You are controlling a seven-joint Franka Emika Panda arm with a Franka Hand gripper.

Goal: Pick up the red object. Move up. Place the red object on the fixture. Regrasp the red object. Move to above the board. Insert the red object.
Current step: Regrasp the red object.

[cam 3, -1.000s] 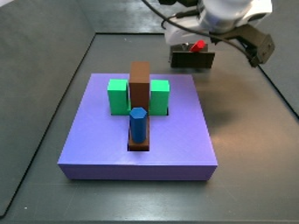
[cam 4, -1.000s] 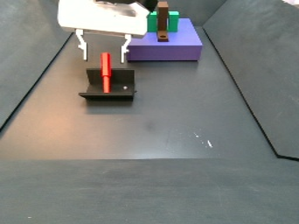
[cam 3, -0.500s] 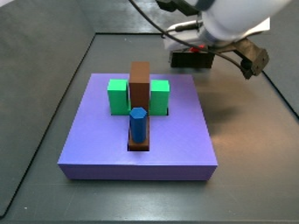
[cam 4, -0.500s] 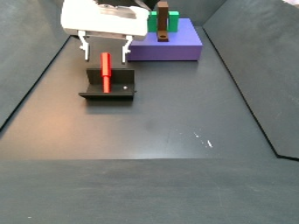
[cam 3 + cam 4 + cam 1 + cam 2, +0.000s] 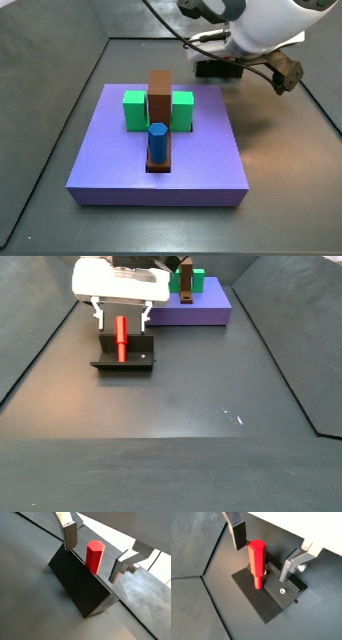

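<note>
The pincer (image 5: 264, 554) is positioned above the fixture (image 5: 271, 597), jaws spread wide and empty on either side of the red object (image 5: 256, 562), which stands upright on the fixture without touching either finger. Placement is judged complete; regrasping, transfer above the board (image 5: 160, 150) and insertion remain.

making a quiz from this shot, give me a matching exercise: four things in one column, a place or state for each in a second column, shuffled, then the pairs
Things:
1. red object
2. gripper
3. blue peg
4. fixture

Places or states:
A. on the grey floor, off the board
B. open, fingers either side of the red object, not touching
C. standing upright on the fixture
D. standing on the board, in front of the brown bar

Pairs: 1-C, 2-B, 3-D, 4-A
</note>
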